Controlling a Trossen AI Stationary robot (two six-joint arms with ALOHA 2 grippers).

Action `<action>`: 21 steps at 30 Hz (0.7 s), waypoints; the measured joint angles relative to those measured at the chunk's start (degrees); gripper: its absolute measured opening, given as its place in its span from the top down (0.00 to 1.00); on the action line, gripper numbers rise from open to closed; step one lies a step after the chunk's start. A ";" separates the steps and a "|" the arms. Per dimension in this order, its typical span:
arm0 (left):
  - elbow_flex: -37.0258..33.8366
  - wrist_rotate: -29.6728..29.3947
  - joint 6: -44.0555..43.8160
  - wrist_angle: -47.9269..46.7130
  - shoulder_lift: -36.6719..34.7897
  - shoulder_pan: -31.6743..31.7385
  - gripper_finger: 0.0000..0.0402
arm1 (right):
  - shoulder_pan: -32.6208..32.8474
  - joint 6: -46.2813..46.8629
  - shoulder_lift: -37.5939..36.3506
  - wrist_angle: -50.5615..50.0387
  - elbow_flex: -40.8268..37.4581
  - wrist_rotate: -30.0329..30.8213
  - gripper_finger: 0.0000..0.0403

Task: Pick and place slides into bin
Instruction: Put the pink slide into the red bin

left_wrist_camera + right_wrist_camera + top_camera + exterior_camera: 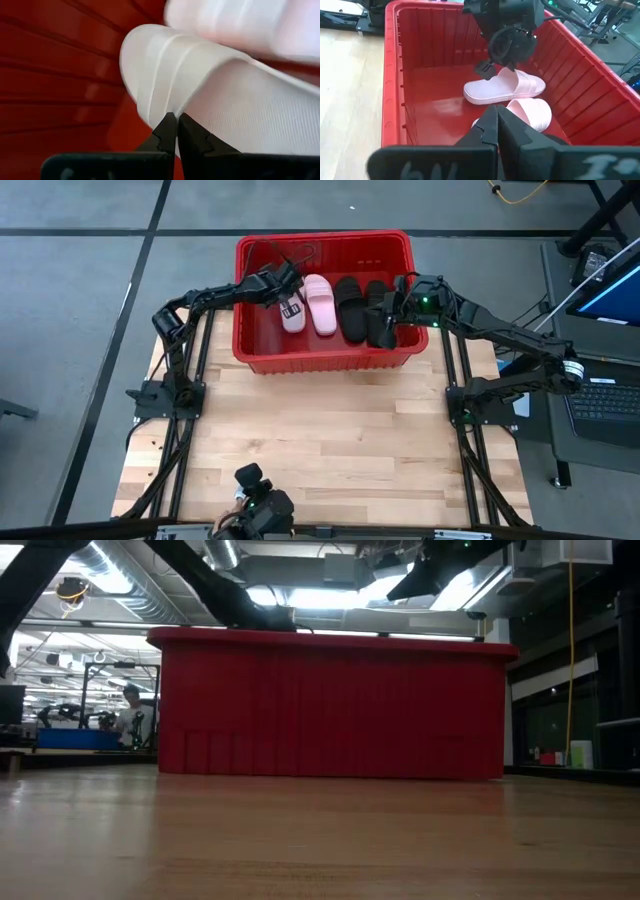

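Note:
The red bin stands at the table's far middle; the low view shows its near wall. Inside lie a pale pink slide and two black slides side by side. My left gripper reaches in from the left, shut and empty just above another pink slide. My right gripper is shut with nothing visible between its fingers. It hovers over the bin's right part, above the black slides. My left gripper holds nothing between its two fingertips, slanting down from the table's left. In the right wrist view the slide sits about level near the bin's floor. Whether it rests there, I cannot tell.
The bin's thick rim and ribbed walls enclose the slides. A black cable loops above the bin's far left corner. Bare wooden tabletop spreads in front of the bin. A laptop sits off the table's right side.

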 joint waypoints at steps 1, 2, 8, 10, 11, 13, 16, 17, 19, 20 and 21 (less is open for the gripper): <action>-0.36 0.49 0.01 0.08 0.01 0.07 0.99 | -0.01 0.00 0.04 -0.10 0.00 0.00 0.99; -0.65 0.96 -0.01 0.14 0.01 0.22 0.99 | -0.02 0.00 0.13 -0.15 0.00 0.00 0.99; -3.34 1.56 3.05 2.73 0.01 0.85 0.99 | -0.07 0.03 0.81 0.53 0.00 0.00 0.99; -4.38 2.12 3.87 3.49 0.01 0.86 0.99 | -0.07 0.11 1.20 0.70 0.00 0.00 0.99; -4.75 2.24 3.84 3.91 0.01 0.86 0.99 | -0.07 0.12 1.35 1.29 0.00 0.00 0.99; -4.88 2.31 3.87 4.28 0.01 0.86 0.99 | -0.07 0.16 1.65 1.28 0.00 0.00 0.99; -4.94 2.42 4.03 5.26 0.01 0.86 0.99 | -0.07 0.19 2.40 1.89 0.00 0.00 0.99; -4.94 2.72 4.02 5.55 0.01 0.90 0.99 | -0.07 0.18 2.73 2.31 0.00 0.00 0.99; -4.94 3.82 4.01 5.88 0.01 0.91 0.99 | -0.07 0.38 3.27 2.70 0.00 0.00 0.99; -4.94 4.23 4.01 5.80 0.01 0.91 0.98 | -0.07 0.68 3.61 2.78 0.00 0.00 0.99; -4.94 4.79 4.02 5.78 0.01 0.90 0.97 | -0.07 1.07 3.94 2.83 0.00 0.00 0.99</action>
